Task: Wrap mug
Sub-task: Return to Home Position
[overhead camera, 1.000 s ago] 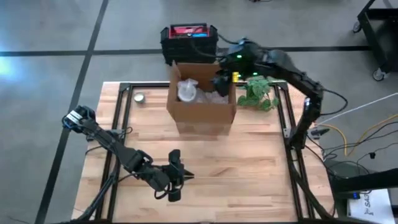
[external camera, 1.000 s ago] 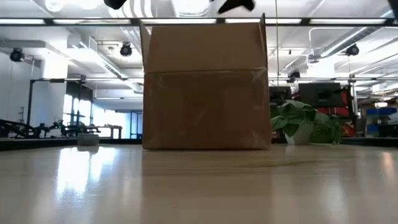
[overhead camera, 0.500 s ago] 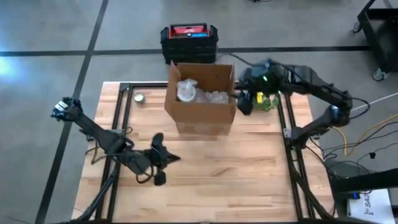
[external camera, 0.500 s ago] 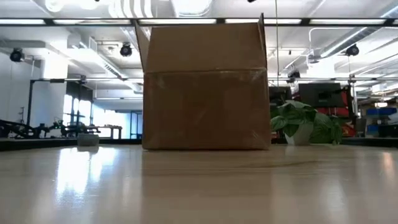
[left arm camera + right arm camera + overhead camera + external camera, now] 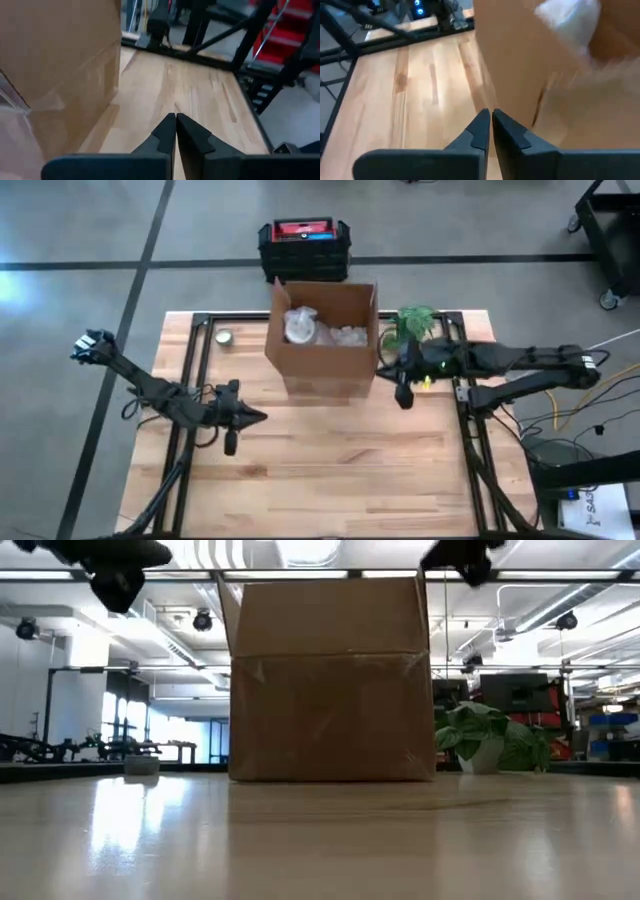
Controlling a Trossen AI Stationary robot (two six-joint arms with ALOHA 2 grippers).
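- Toward the back-middle of the tabletop (image 5: 350, 470), a wrapped mug (image 5: 300, 326) is seen inside an open cardboard box (image 5: 325, 376). It is tucked near the box's back-left corner with loose bubble wrap (image 5: 347, 336) beside it. Its long axis cannot be told through the wrap.
- The right gripper (image 5: 392, 366) is held above the tabletop just outside the box's right wall, its fingers pressed together on nothing. From it, the mug lies beyond that wall, toward the tabletop's left edge.
- The left gripper (image 5: 256, 417) is held clear of the box, off its front-left corner and nearer the tabletop's left edge. Its fingers are likewise closed and empty.
- Of the two, the right gripper is judged nearer the mug, with only the cardboard wall between them.
- With the mug boxed, the packing is judged complete. The pull-back to rest is expected to turn on the right arm being drawn toward the right edge, away from the wall, so that the box is not nudged.
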